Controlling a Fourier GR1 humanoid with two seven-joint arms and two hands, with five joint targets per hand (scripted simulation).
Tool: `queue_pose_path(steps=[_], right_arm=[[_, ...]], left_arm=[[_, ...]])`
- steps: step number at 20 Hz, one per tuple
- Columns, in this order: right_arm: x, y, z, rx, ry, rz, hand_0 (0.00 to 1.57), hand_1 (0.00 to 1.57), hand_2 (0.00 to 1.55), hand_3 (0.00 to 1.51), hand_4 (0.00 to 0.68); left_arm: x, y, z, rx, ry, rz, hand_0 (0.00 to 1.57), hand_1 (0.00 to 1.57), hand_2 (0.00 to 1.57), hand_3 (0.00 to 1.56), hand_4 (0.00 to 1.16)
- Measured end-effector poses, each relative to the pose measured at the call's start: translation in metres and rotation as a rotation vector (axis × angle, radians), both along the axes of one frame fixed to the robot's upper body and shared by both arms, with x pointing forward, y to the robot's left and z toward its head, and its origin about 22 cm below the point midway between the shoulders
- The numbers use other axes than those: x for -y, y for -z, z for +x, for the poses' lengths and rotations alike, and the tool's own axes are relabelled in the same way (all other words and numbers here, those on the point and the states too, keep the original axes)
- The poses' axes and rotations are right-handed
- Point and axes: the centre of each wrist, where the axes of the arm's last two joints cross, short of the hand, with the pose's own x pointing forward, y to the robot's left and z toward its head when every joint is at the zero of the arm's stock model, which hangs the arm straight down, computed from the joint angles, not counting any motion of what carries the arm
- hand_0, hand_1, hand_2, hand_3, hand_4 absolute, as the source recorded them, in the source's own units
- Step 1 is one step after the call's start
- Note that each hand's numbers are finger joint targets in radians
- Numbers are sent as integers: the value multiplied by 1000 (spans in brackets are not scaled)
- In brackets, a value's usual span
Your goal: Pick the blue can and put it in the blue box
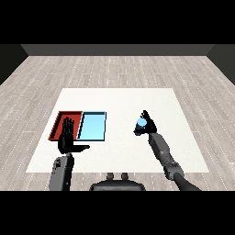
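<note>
- Red tray (58,122): lies at the table's left, touching the light blue tray along its right side. The left hand overlaps its near right part.
- Left hand (67,140): held upright with fingers straight and spread and the thumb out toward 3 o'clock. It holds nothing. It sits at about 7 o'clock from the blue tray, just beside that tray's near left corner.
- Blue tray (94,136): nothing lies in it; its long axis runs roughly 12 to 6 o'clock, front to back across the white table (119,98).
- Blue can (141,123): it is at the right hand, at about 3 o'clock from the blue tray and well apart from it. Whether it is lifted or touching the table I cannot tell for sure. Too little of it shows to name its long axis.
- Right hand (148,125): fingers and thumb are still open around the can, which shows on the hand's left side.
- What the next move turns on, as I judge it: the tray lies toward 9 o'clock from the can, so the right hand has to close on it and carry it leftward across bare table. The left hand is nearer the tray, but it is the right hand that is at the can.
</note>
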Motion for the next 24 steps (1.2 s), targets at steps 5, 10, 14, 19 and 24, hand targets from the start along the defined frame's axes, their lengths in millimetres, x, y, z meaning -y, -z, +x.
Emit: queue_pose_path(steps=[5, 10, 14, 19, 24], right_arm=[[-9, 2, 0, -4, 19, -15, 1056, 1056, 1218, 1127, 177], [-15, -1, 4, -34, 62, -107, 1565, 1565, 1488, 1450, 673], [-11, -4, 9, -51, 67, -158, 1559, 1559, 1492, 1442, 683], [-14, -5, 8, -30, 70, -180, 1524, 1524, 1468, 1420, 659], [-16, -21, 14, 33, 78, -188, 1489, 1489, 1453, 1408, 653]], left_arm=[[6, 1, 1, -3, 1, -5, 0, 0, 0, 0, 0], [11, 5, 1, -4, -2, -7, 0, 0, 0, 0, 0], [6, 3, -5, 5, 5, -5, 0, 0, 0, 0, 0], [6, 1, 2, 1, 23, -13, 0, 0, 0, 0, 0], [12, 11, 4, -26, 40, 3, 0, 0, 0, 0, 0]])
